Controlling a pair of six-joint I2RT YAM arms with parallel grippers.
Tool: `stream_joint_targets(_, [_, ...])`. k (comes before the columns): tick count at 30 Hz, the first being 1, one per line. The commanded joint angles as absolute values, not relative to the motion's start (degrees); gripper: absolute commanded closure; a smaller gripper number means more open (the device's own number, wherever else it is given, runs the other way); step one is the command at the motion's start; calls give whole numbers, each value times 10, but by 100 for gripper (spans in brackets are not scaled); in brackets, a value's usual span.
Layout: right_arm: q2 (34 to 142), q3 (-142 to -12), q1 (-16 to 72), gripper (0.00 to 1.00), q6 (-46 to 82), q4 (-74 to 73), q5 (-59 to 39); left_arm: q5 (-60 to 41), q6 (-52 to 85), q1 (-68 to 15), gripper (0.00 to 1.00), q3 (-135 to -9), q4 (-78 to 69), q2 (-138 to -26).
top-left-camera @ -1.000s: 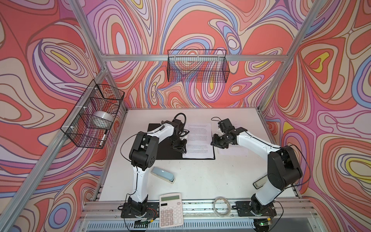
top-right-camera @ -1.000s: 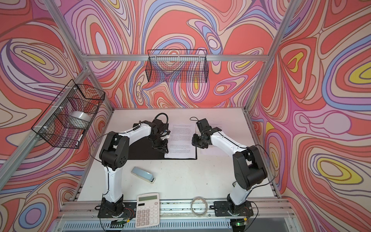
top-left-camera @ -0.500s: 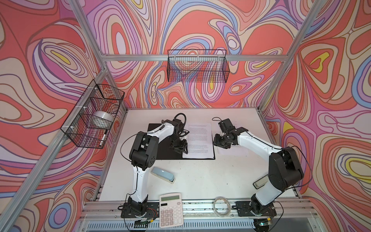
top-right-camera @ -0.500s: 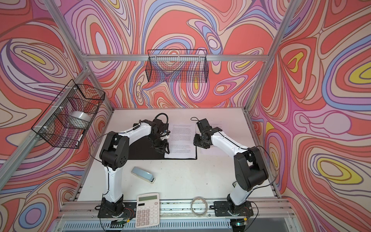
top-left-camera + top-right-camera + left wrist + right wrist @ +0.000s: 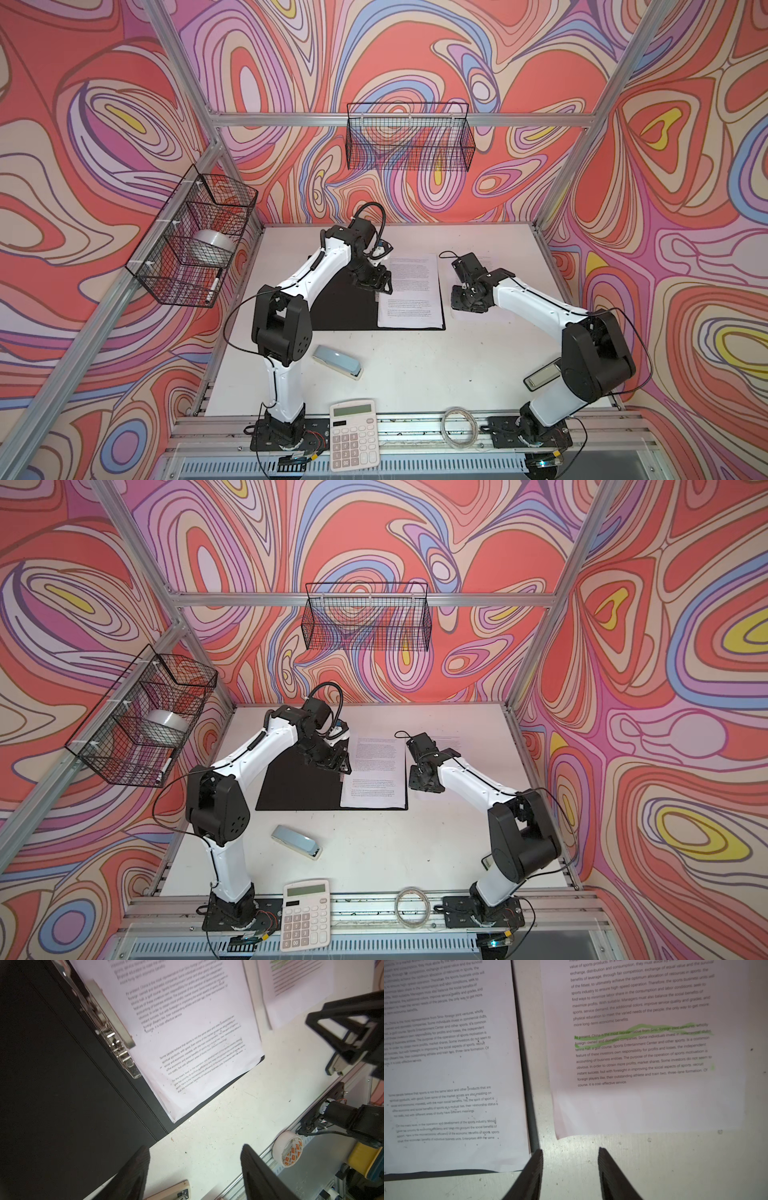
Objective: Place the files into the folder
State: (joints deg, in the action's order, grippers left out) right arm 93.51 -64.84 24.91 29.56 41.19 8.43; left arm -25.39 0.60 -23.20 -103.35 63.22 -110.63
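Green-highlighted line on white printed sheet [image 5: 643,1105] reads "At present, China". Left claw [image 5: 195,1147], newly widened, and right claw [image 5: 570,1149] stand apart, empty.

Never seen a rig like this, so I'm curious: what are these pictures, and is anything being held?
Two robot arms stand at a white table. Two pictures look down from above; the two close-ups come from cameras on the arms' wrists. An open folder lies flat, one printed sheet on it; a second sheet, with green highlighting, lies beside it on the table. A stapler and a calculator lie nearer the front. The left gripper and right gripper are both open, holding nothing.
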Motion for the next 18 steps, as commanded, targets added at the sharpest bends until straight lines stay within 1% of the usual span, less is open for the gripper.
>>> stream_joint_targets(1, [962, -661, 268, 55, 274, 417, 123, -246, -5, -225, 30, -1063, 661, -1085])
stream_joint_targets(9, [1023, -693, 301, 56, 261, 432, 163, -283, 12, -189, 30, -1065, 664, -1083])
stream_joint_targets(18, [1058, -691, 305, 57, 259, 420, 170, -295, 16, -166, 30, -1060, 660, -1079])
